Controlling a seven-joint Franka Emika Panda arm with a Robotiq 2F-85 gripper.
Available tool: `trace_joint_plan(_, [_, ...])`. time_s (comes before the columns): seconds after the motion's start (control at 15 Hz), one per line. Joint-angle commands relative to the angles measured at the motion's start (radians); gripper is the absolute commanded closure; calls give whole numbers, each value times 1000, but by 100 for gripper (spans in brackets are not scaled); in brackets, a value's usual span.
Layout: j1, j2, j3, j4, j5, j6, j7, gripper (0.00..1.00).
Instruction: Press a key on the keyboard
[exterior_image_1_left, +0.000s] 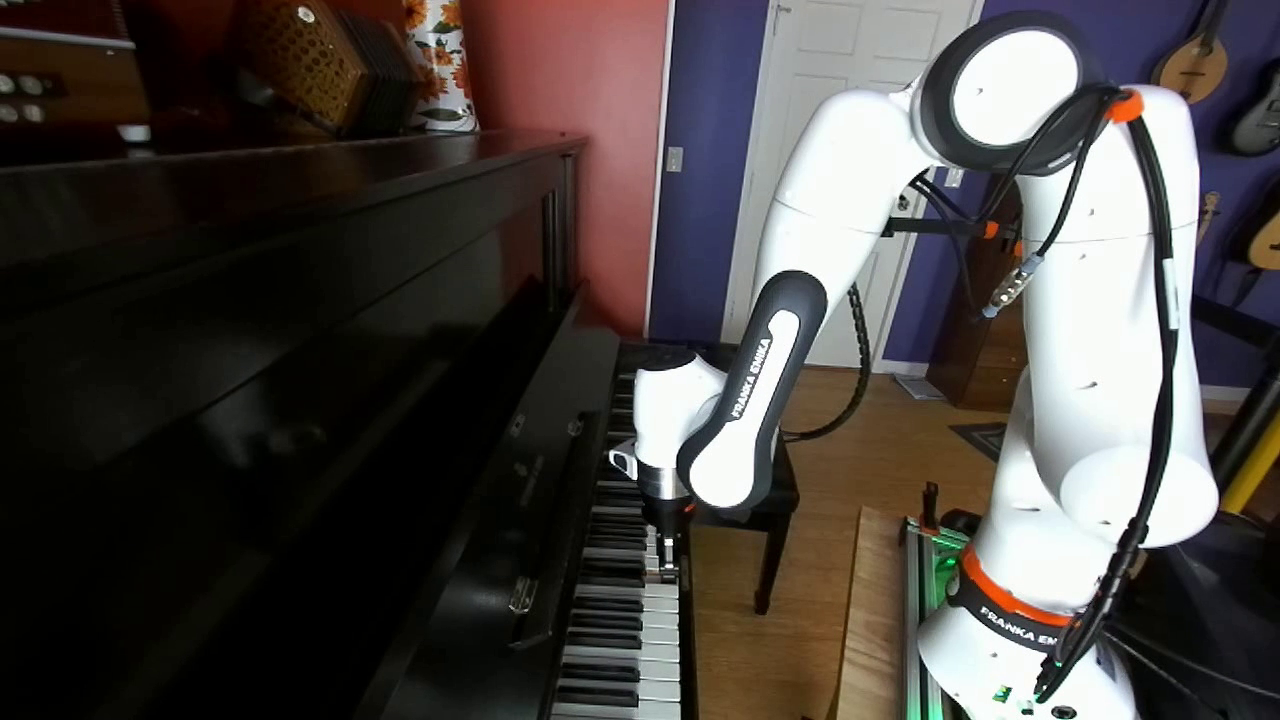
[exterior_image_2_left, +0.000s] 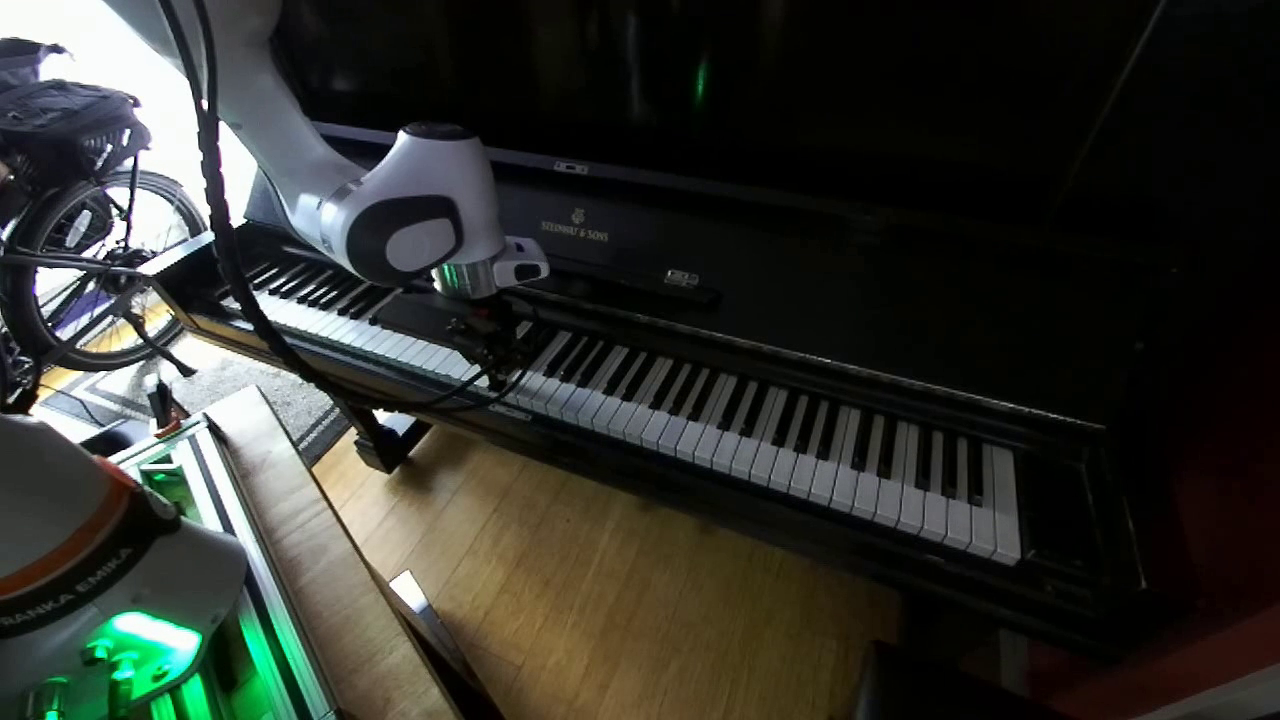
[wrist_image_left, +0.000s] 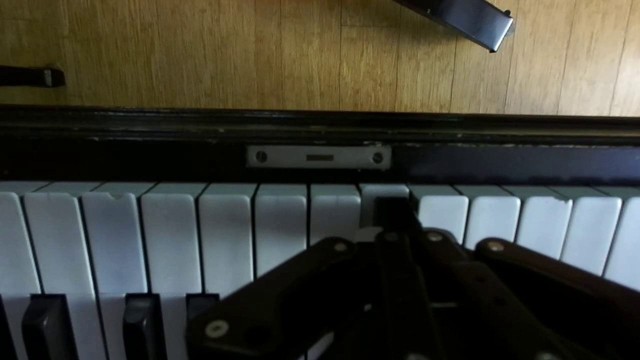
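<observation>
Fingers (wrist_image_left: 392, 260) are closed against each other and point downward at the keyboard (exterior_image_2_left: 740, 440). Their tips are located at the front portion of one white key (wrist_image_left: 368, 210); whether that key is depressed cannot be determined. The keyboard is mounted in the black upright piano (exterior_image_2_left: 850, 300) and extends to both sides of the fingers. A metal plate (wrist_image_left: 320, 150) with two screws (wrist_image_left: 261, 156) is fixed to the black strip (wrist_image_left: 500, 162) in front of the keyboard. In an exterior view, a black bench (exterior_image_1_left: 783, 490) stands beside the piano, on a wooden floor (exterior_image_1_left: 770, 660).
</observation>
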Motion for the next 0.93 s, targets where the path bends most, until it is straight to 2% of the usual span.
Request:
trace_joint_plan(0.0, [-3, 15, -9, 7, -31, 11, 14, 100])
trace_joint_plan(0.8, [1, -58, -8, -6, -45, -9, 18, 100])
trace_joint_plan(0.87, [3, -66, -11, -8, -50, -9, 20, 74])
